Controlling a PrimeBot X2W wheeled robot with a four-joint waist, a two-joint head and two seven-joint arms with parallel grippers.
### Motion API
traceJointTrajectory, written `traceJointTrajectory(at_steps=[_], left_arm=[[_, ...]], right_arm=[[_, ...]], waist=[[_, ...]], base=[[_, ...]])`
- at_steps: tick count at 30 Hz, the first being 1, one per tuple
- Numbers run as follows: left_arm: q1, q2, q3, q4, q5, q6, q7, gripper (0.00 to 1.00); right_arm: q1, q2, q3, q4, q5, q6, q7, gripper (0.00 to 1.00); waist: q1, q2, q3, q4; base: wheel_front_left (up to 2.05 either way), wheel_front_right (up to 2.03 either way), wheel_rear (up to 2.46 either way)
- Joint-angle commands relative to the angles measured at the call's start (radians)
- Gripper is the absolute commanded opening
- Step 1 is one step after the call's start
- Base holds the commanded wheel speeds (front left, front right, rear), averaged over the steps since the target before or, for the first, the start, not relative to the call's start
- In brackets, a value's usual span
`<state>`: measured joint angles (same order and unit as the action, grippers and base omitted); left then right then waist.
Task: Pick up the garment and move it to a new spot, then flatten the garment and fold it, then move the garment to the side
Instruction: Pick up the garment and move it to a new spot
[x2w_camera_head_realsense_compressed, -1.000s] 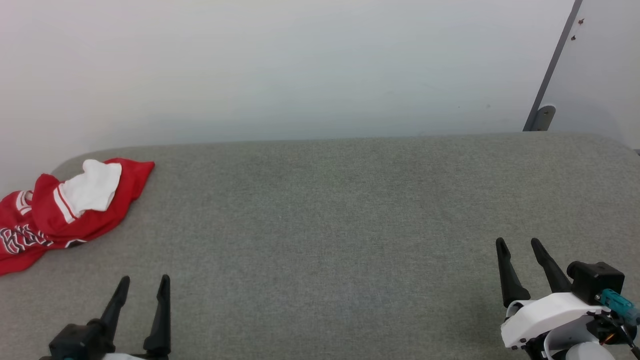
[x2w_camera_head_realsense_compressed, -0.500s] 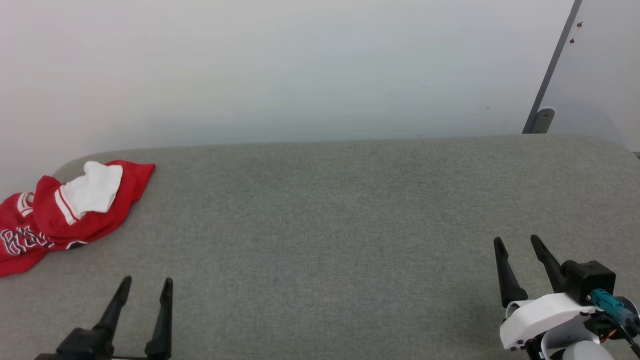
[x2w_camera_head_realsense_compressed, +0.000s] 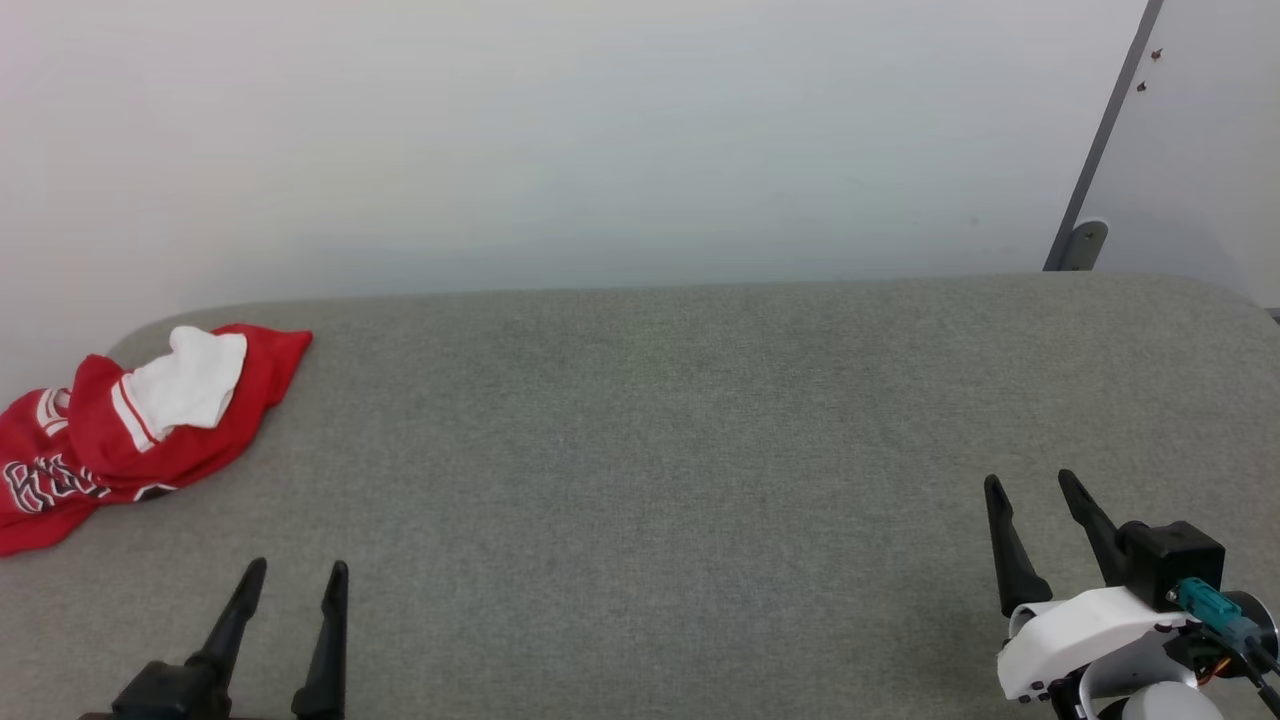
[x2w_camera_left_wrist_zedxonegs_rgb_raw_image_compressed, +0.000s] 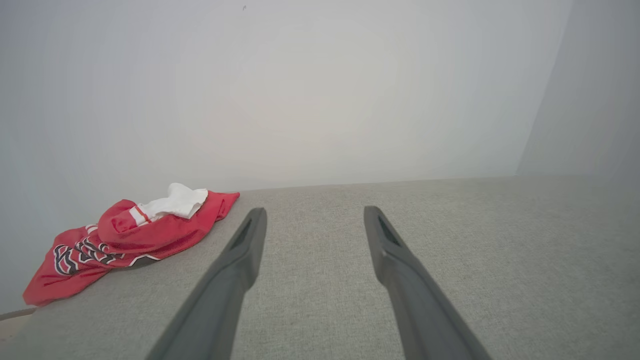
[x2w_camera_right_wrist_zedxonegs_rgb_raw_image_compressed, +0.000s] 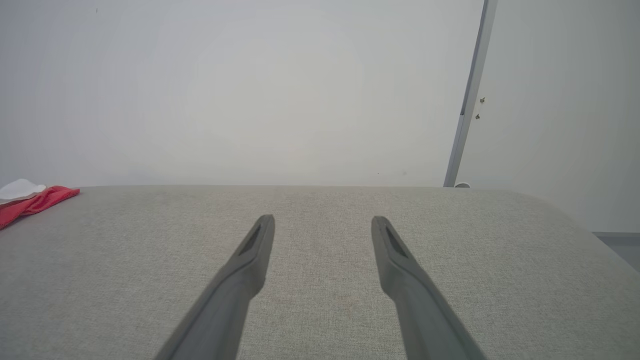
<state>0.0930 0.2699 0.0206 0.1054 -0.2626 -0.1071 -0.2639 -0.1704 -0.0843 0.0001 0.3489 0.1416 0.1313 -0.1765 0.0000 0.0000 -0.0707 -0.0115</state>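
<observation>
I am holding my left gripper (x2w_camera_head_realsense_compressed: 298, 568) at the lower left of the head view and my right gripper (x2w_camera_head_realsense_compressed: 1030, 482) at the lower right. Both are spread wide, gripping nothing and touching nothing, fingers hanging over the grey pad (x2w_camera_head_realsense_compressed: 650, 450). The garment (x2w_camera_head_realsense_compressed: 130, 430) is lying crumpled at the left edge of the frame, a white sleeve on top, well apart from both grippers. Against a second ago the whole head picture is sitting slightly lower, a camera shift; the garment's crumple and my spread are staying unchanged.

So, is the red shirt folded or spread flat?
Neither: the garment lies crumpled in a heap, with its cloth bunched over the lettering.
</observation>
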Motion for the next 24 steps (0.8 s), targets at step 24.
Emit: traceJointTrajectory(at_steps=[24], left_arm=[[0.038,0.008,0.093,-0.005,-0.076,0.082,0.063,1.0]], right_arm=[[0.006,-0.005,0.119,0.031,0.059,-0.001,-0.009,1.0]], waist=[[0.0,0.0,-0.07,0.244]], base=[[0.0,0.0,0.0]])
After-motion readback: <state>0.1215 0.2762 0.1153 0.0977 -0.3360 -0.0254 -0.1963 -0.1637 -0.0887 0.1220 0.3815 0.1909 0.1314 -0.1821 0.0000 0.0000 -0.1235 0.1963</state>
